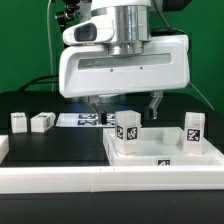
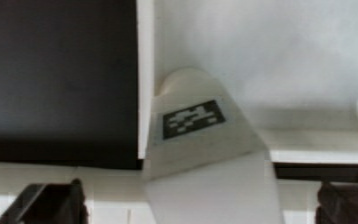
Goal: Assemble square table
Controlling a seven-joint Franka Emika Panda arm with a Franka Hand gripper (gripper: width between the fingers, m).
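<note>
My arm [image 1: 125, 60] fills the exterior view. Square top [image 1: 145, 150]: white plastic, raised rim, at the exterior view's right. Two tagged blocks stand in it, near leg block [image 1: 127, 128] under my gripper [image 1: 128, 104], far leg block [image 1: 193, 125] at a front corner. Loose leg blocks [image 1: 19, 121] [image 1: 42, 121] on black table [image 1: 40, 145], exterior view's left. Both views: my fingers [image 2: 51, 202] spread wide either side of near leg block [image 2: 197, 130], gaps both sides.

Bright, even lighting. White plastic near washed out. Both views coarse and soft. Wrist view blurred; leg block [image 2: 202, 165] tag smeared.
</note>
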